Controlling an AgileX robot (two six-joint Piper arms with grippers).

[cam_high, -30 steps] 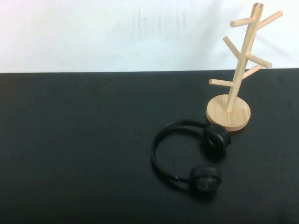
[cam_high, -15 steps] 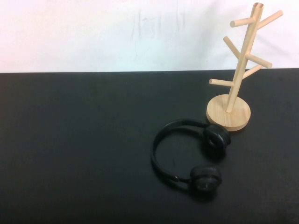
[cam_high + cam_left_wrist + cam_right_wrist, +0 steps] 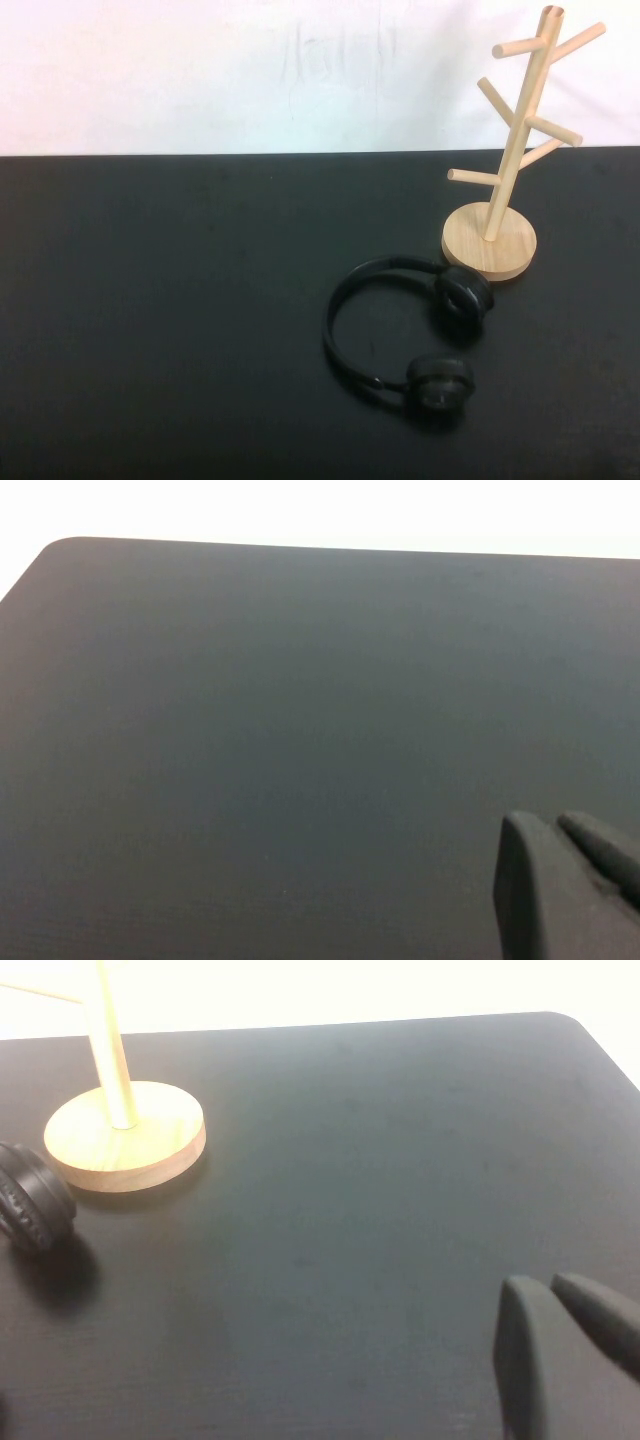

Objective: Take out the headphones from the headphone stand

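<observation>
**Headphones off the stand, flat on the worktop**

The headphones (image 3: 405, 335) lie flat on the black worktop (image 3: 150, 300), one ear cup just beside the round base of the wooden stand (image 3: 505, 180), whose pegs are bare. The right hand (image 3: 565, 1345) hovers over bare worktop, well apart from the stand, fingers closed together and empty. The left hand (image 3: 565, 875) hangs over bare worktop too, fingers together, holding nothing.

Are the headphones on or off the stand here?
Off: the headphones lie flat on the table beside the headphone stand, whose pegs are bare.
</observation>
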